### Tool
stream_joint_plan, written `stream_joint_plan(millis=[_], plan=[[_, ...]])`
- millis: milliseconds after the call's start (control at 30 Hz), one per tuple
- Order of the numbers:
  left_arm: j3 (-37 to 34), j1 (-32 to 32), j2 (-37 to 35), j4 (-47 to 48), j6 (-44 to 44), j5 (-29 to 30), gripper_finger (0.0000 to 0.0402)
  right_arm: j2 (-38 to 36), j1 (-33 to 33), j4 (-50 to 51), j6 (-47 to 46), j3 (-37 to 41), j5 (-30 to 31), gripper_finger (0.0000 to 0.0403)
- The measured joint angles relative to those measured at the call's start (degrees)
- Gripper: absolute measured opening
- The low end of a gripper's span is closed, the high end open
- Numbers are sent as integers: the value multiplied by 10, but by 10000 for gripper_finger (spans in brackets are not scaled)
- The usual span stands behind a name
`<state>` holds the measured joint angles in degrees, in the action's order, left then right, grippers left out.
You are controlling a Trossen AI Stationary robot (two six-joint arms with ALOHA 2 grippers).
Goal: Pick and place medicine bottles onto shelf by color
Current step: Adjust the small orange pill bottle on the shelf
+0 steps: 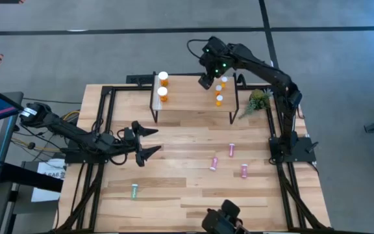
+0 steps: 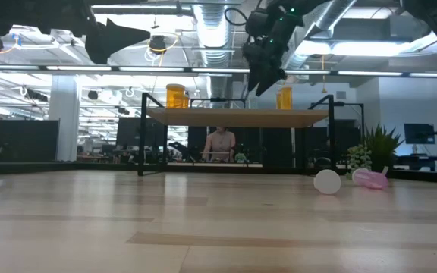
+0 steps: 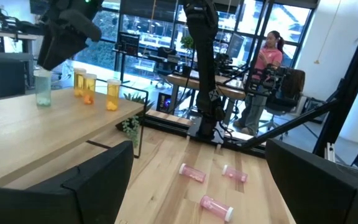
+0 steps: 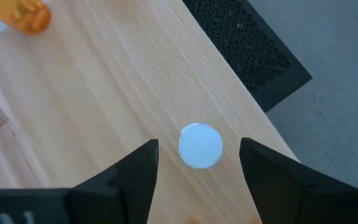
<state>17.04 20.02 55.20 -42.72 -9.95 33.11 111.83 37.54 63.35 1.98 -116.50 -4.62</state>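
**Right claw open above a bottle on the shelf**

Right claw (image 1: 206, 79) up over the shelf (image 1: 193, 97), near its far edge, fingers partly open and gripping nothing. Directly beneath, between the two fingers in the right wrist view, a white cap (image 4: 200, 145) of an upright bottle standing on the shelf close to its edge, clear of both fingers; body colour not visible from there. In the left wrist view, a pale green bottle (image 3: 43, 89) upright on the shelf under that claw.

Also on the shelf: two larger orange bottles (image 1: 163, 86) by the white-strip end, and three small orange bottles (image 1: 220, 90) in a row near the opposite end, all upright.

Down on the bench (image 1: 193, 195), lying on their sides: three pink bottles (image 1: 231, 160) toward the right edge, one green bottle (image 1: 135, 191) toward the near left corner.

Left claw (image 1: 149, 142) above the bench's left half, well apart from every bottle, fingers wide open and empty.

Small green plant (image 1: 258, 101) at the far right corner, just beside the shelf.
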Motion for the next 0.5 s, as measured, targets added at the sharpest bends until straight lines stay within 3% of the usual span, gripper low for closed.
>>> stream_joint_plan(millis=[500], plan=[[0, 0, 0, 2, -6, -14, 352, -38, 5, 92, 23, -45, 19, 250]])
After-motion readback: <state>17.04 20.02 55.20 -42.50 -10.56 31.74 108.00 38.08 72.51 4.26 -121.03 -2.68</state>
